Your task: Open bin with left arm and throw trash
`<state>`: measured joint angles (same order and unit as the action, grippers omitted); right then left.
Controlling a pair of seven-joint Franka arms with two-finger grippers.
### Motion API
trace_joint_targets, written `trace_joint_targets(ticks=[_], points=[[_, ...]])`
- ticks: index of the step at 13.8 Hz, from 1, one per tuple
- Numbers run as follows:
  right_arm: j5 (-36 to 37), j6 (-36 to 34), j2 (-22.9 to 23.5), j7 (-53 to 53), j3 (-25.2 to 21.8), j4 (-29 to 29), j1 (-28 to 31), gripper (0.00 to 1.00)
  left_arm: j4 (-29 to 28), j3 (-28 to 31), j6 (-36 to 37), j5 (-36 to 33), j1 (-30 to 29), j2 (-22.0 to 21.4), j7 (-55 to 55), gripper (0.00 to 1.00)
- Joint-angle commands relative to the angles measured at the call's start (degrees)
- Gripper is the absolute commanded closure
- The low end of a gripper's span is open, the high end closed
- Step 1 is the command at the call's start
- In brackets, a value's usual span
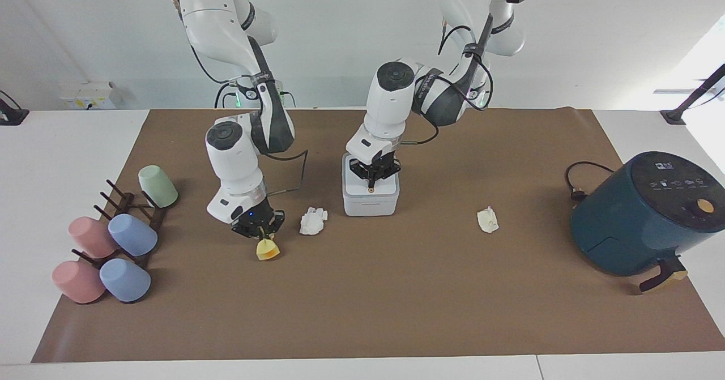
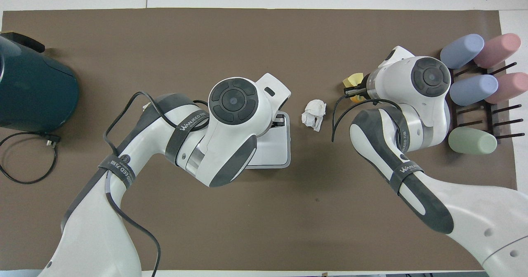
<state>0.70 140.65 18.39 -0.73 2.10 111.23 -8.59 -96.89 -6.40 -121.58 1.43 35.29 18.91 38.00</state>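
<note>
The white bin (image 1: 371, 203) stands mid-table with its lid down; it also shows in the overhead view (image 2: 273, 150). My left gripper (image 1: 371, 183) is shut, its tips down on the lid at the orange dot. My right gripper (image 1: 261, 234) is shut on the yellow block (image 1: 267, 250) and holds it low over the mat, toward the right arm's end; the block also shows in the overhead view (image 2: 354, 80). One paper wad (image 1: 313, 221) lies between the block and the bin. The other wad (image 1: 487, 220) lies toward the left arm's end.
A dark-teal air fryer (image 1: 640, 216) with its cable (image 1: 578, 182) stands at the left arm's end. A rack of pastel cups (image 1: 113, 238) sits at the right arm's end. A brown mat (image 1: 362, 300) covers the table.
</note>
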Motion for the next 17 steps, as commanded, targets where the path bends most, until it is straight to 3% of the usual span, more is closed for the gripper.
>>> trace_joint_targets(ticks=[1, 5, 8, 12, 15, 17], points=[[-1.0, -6.8, -6.2, -2.1, 0.2, 0.7, 0.5, 1.00, -4.1, 1.0, -2.4, -0.3, 1.8, 0.1, -0.2, 1.00], [-1.0, -15.6, -10.5, -11.5, 0.4, -1.8, -0.1, 1.00, -0.9, 1.0, 2.7, -0.1, -0.1, -2.9, -0.6, 1.00], [-1.0, -19.4, -11.1, -20.3, 0.7, -4.5, -4.6, 1.00, 0.1, 1.0, 8.3, 0.5, -2.0, -7.1, -2.4, 1.00], [-1.7, -17.3, -11.0, -34.0, 0.8, -5.0, -12.9, 1.00, -0.7, 1.2, 17.8, 0.5, -9.5, -13.1, -16.7, 1.00], [-6.0, -13.2, -10.5, -42.8, 1.0, -4.8, -19.1, 1.00, -5.0, 1.4, 17.8, 0.5, -17.3, -15.0, -30.9, 1.00], [-6.0, -10.4, -9.4, -48.3, 1.0, -4.3, -22.8, 1.00, -12.5, 1.5, 10.7, 0.5, -21.3, -16.8, -37.8, 0.36]])
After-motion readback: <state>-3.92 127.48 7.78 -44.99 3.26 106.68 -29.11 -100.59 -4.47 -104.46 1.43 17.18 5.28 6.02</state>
